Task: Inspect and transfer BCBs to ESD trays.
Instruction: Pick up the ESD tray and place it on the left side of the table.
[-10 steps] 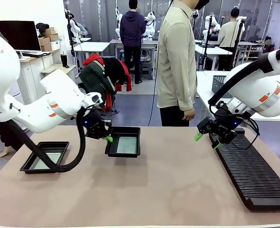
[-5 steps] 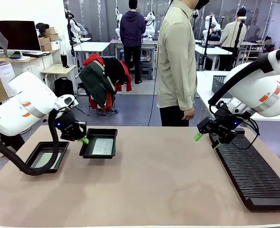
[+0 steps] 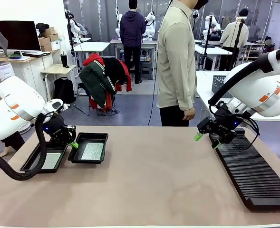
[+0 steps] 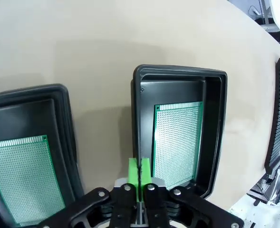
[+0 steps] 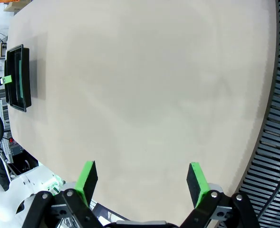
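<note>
Lighting is bright and even, looks like overhead room light, so the matte beige bench top [image 3: 168,180] only picks up soft, faint shadows beside the shallow black plastic tray [image 3: 88,152] and under the long black ribbed rack [image 3: 254,175]. There's a pale glare patch on the green perforated circuit board [image 4: 175,140] in the left wrist view. Both wrist views bow hard at the edges, and the front view is sharp up close but softer in the background.
</note>
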`<state>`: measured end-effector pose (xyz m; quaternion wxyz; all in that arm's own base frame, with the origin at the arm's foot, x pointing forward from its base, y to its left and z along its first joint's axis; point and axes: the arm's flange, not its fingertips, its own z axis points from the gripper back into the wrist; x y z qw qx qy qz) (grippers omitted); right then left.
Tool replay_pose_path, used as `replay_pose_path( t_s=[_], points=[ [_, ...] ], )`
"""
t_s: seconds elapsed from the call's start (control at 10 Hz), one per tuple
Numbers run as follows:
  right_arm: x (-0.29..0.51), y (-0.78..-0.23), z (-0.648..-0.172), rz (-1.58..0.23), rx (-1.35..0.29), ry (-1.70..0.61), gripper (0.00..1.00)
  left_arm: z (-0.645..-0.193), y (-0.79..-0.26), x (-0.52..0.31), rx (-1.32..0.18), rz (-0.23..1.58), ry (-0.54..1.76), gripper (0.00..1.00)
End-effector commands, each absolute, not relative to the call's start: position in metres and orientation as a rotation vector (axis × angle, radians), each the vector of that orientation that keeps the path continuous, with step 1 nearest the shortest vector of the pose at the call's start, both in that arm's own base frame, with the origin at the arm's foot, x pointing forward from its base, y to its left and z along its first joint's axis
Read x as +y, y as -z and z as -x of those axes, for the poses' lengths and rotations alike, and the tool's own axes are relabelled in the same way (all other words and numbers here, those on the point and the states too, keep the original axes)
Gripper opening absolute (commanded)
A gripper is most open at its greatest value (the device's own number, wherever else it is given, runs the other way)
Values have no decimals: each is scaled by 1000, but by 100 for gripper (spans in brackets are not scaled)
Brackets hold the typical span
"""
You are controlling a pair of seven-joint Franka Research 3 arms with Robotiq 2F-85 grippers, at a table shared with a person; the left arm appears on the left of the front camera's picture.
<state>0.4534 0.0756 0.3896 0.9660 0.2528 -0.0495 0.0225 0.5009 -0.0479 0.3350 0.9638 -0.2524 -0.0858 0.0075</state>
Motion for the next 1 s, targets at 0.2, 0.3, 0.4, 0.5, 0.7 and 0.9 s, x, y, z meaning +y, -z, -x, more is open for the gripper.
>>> replay_pose_path(
  t_s=[0.2, 0.3, 0.4, 0.5, 0.7, 0.9],
  points=[
    [77, -390, -455, -489, -100, -28, 100, -491, -317, -32, -186, 538, -19, 3],
    [77, -390, -455, -489, -100, -28, 100, -490, -314, -32, -183, 539, -19, 3],
    [77, -390, -455, -489, -100, -28, 100, -490, -310, -34, -182, 536, -22, 3],
    [77, -390, -455, -489, -100, -28, 100, -487, -306, -34, -187, 531, -26, 3],
    [77, -390, -455, -489, -100, -28, 100, -482, -301, -37, -191, 519, -37, 3],
    [77, -390, -455, -489, -100, -28, 100, -481, -299, -38, -201, 504, -39, 3]
  ],
)
